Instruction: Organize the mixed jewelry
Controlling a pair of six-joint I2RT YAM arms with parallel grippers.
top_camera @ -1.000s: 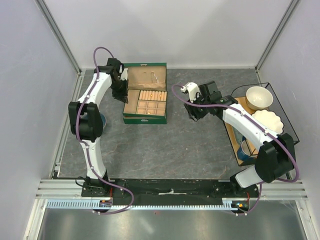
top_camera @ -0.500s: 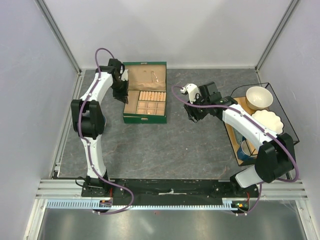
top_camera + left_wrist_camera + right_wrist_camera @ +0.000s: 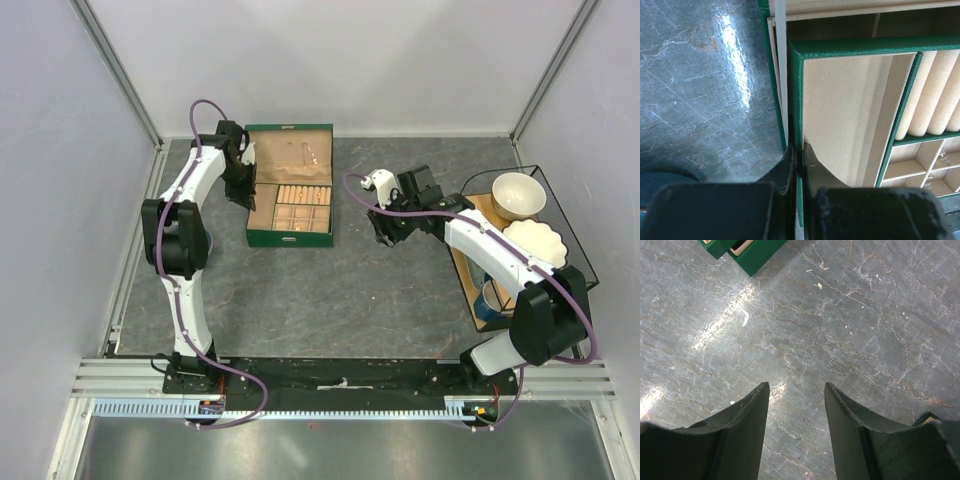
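Shifted since prior view: right gripper (image 3: 796, 405), slightly nearer and leftward; fingers spread, empty, over table (image 3: 865, 330). Left gripper (image 3: 799, 148): clenched on left wall of green box (image 3: 855, 46), far left of table. Mixed jewelry (image 3: 946, 159): tiny glints in small near compartments; bangle not discernible. Handling, judged: light, slippery, easily bent; pinch gently across the band.

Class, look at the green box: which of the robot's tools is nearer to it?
Left. The left tool is clamped on the left wall of the box; the right tool hangs open over the table, off to the right.
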